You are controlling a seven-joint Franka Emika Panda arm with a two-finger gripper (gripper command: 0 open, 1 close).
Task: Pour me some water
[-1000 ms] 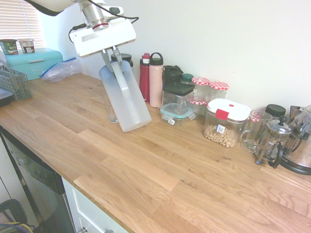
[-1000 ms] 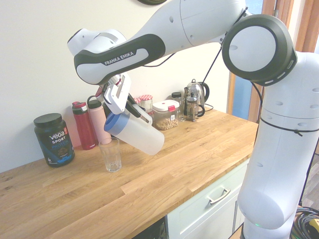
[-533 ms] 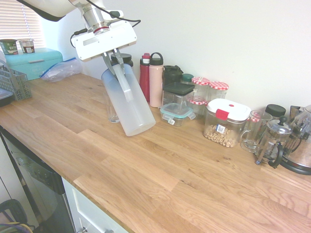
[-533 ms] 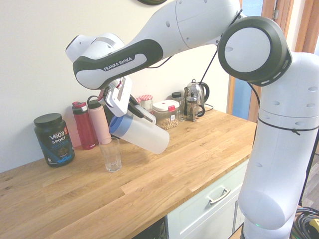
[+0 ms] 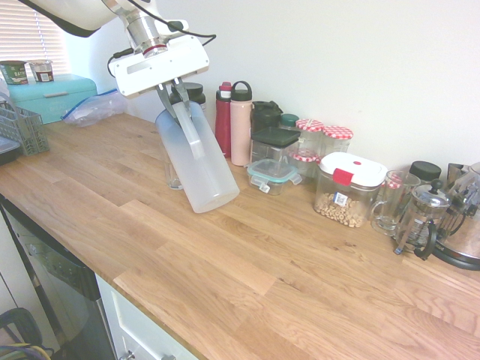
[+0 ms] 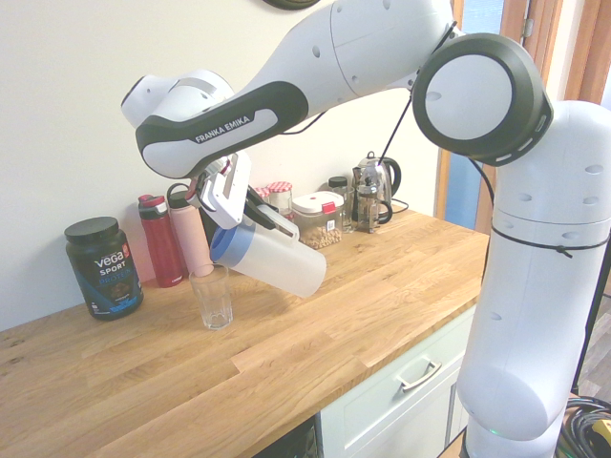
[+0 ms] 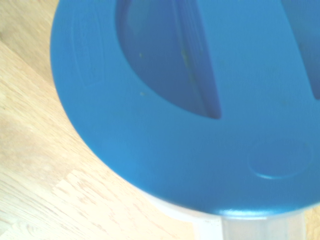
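A frosted plastic pitcher (image 5: pixel 199 161) with a blue lid (image 6: pixel 227 245) hangs tilted above the wooden counter. My gripper (image 5: pixel 180 105) is shut on its handle (image 6: pixel 265 218). In the second exterior view the pitcher (image 6: pixel 279 263) lies close to horizontal, its lid end just above and beside the rim of a clear empty glass (image 6: pixel 212 298). In the first exterior view the glass (image 5: pixel 172 176) is mostly hidden behind the pitcher. The blue lid (image 7: pixel 190 100) fills the wrist view. No water stream shows.
A red bottle (image 5: pixel 223 120) and a pink bottle (image 5: pixel 241 124) stand against the wall behind the glass. Jars and food containers (image 5: pixel 350 189), a French press (image 5: pixel 421 219) and a kettle (image 5: pixel 465 225) line the back right. A black protein tub (image 6: pixel 103 267) stands beside the glass.
The pitcher has tipped further toward horizontal. Its lid end has come lower and closer to the glass rim. The glass has not moved.
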